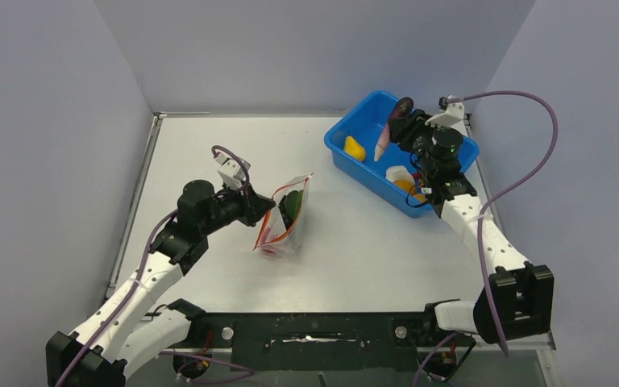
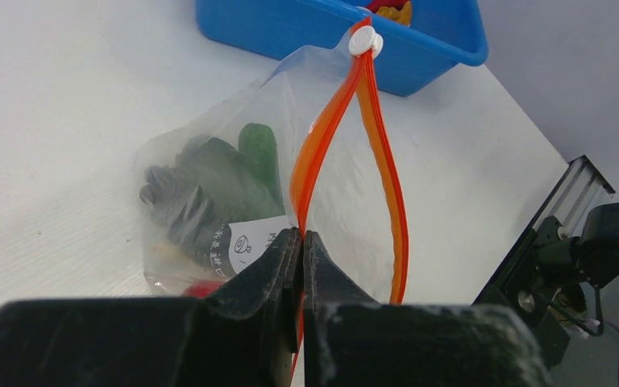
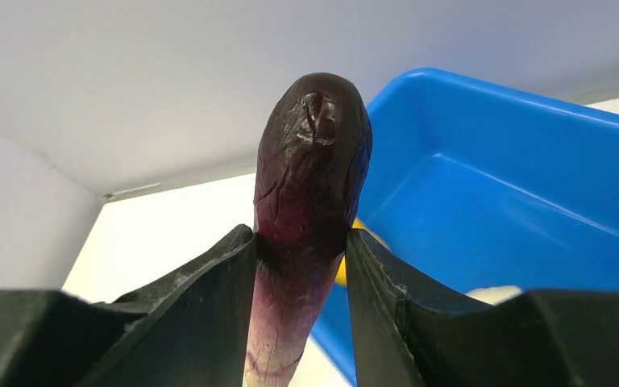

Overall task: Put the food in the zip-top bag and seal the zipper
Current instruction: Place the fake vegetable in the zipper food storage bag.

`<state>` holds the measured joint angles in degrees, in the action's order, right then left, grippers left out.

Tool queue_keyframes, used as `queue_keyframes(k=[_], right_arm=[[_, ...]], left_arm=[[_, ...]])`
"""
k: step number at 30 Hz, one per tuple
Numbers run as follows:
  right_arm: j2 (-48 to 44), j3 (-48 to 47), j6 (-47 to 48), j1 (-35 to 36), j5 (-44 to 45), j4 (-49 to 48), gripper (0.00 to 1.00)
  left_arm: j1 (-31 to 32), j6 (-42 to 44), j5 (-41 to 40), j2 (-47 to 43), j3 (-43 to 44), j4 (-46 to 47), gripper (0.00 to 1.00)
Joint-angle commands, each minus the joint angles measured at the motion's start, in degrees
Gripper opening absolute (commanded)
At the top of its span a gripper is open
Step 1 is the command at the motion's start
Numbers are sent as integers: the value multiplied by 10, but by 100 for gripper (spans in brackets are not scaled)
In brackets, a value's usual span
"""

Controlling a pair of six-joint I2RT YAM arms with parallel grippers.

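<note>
Eggplant (image 3: 310,185) in R fingers (image 3: 201,322); L fingers (image 2: 258,290) pinch zipper (image 2: 322,153).

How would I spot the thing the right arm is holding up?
Find the blue tub at the far right. Above it the right gripper clamps a toy eggplant. It is long and dark purple, unlike the yellow pieces below.

One bag (image 1: 288,216), one tub (image 1: 368,179), one eggplant (image 1: 392,125)

— Where was the top camera?
— High over the near edge of the table (image 1: 209,145), looking down across it.
— And the wrist cameras?
— Close behind the left gripper (image 2: 302,235) and right gripper (image 3: 300,234), facing forward. All three caught the blue tub (image 1: 371,179).
</note>
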<state>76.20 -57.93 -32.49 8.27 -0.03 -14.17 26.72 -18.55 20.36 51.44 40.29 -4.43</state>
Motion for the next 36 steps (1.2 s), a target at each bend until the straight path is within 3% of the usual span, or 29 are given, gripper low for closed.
queue_keyframes(k=[1,8,16,22,36], right_arm=[[-71,19,23,45,0,-11,30],[-147,48,4,147,38,-7,30],[-176,67,15,284,141,-38,30],[-164,81,26,376,206,-94,30],[-97,90,79,504,329,-183,30]], left_arm=[[-4,-54,-19,-4,41,15,0],[-4,-84,-24,8,61,15,0],[-4,-124,-8,27,79,21,0],[-3,-143,-7,31,83,24,0],[-4,-148,-8,31,105,-4,0]])
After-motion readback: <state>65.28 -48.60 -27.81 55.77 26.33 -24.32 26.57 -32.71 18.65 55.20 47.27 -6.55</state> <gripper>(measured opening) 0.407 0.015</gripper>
